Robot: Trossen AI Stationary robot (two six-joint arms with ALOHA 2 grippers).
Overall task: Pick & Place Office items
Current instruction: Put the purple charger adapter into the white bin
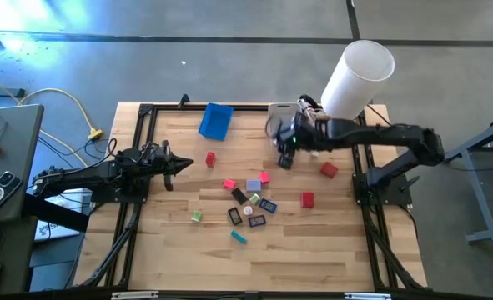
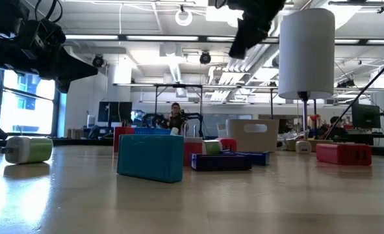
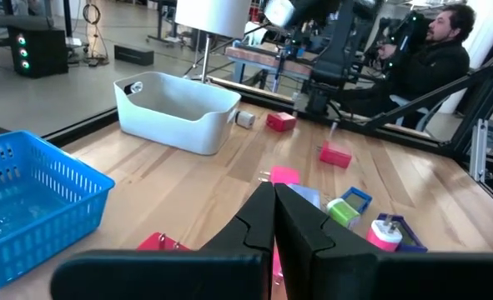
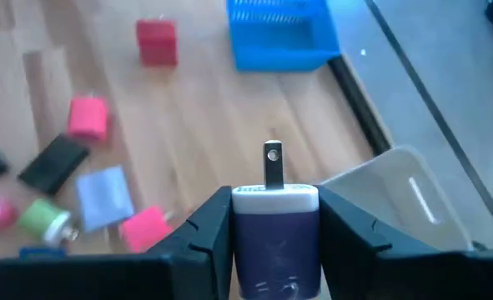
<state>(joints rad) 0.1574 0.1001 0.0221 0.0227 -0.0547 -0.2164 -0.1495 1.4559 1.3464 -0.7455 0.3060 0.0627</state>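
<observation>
We are pinching a purple plug adapter (image 4: 276,229), prongs forward, in our right hand (image 1: 284,154), just beside the white bin (image 4: 396,200); left hand (image 1: 182,162) pressed together.

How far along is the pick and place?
Early. Done: I can't see anything in the white bin, and the blue tray looks empty. In hand: the right tool holds a purple plug adapter above the bin's edge. Left: about a dozen pieces on the table; the left tool waits shut.
</observation>
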